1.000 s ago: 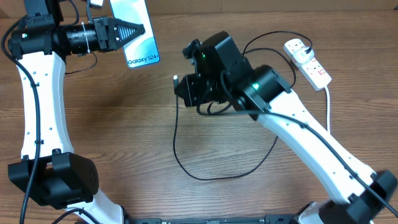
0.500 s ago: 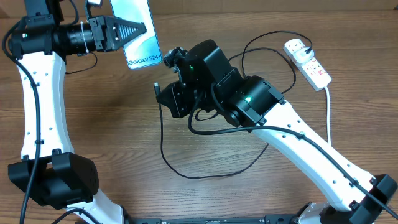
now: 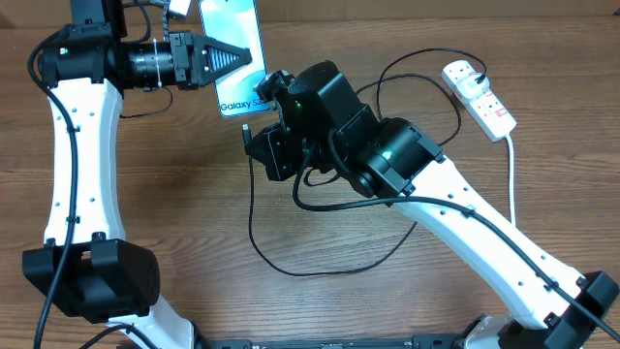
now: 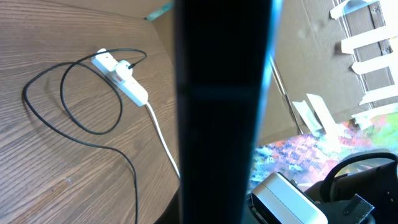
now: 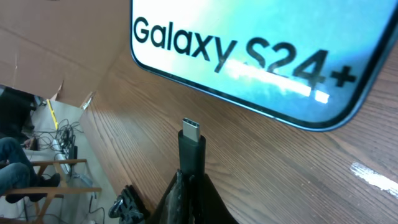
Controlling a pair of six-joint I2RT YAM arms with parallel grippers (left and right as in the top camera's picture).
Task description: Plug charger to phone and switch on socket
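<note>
My left gripper (image 3: 250, 58) is shut on the phone (image 3: 232, 34), holding it above the table's far edge with its "Galaxy S24" screen up. In the left wrist view the phone (image 4: 221, 112) is a dark upright band that hides the jaws. My right gripper (image 3: 254, 136) is shut on the charger's connector tip (image 3: 247, 126), just below the phone's lower edge. In the right wrist view the tip (image 5: 191, 134) sticks out of my shut gripper (image 5: 189, 180), a short gap from the phone (image 5: 261, 50) edge. The black cable (image 3: 291, 271) loops back to the socket (image 3: 480, 97).
The socket's thick white lead (image 3: 511, 160) runs down the right side, behind my right arm (image 3: 465, 208). In the left wrist view the socket (image 4: 121, 78) lies beyond cable loops, and cardboard walls stand past the table's far edge.
The right gripper first carried the connector tip leftward. The left arm then brought the phone rightward, so its lower edge now sits close to the tip.
</note>
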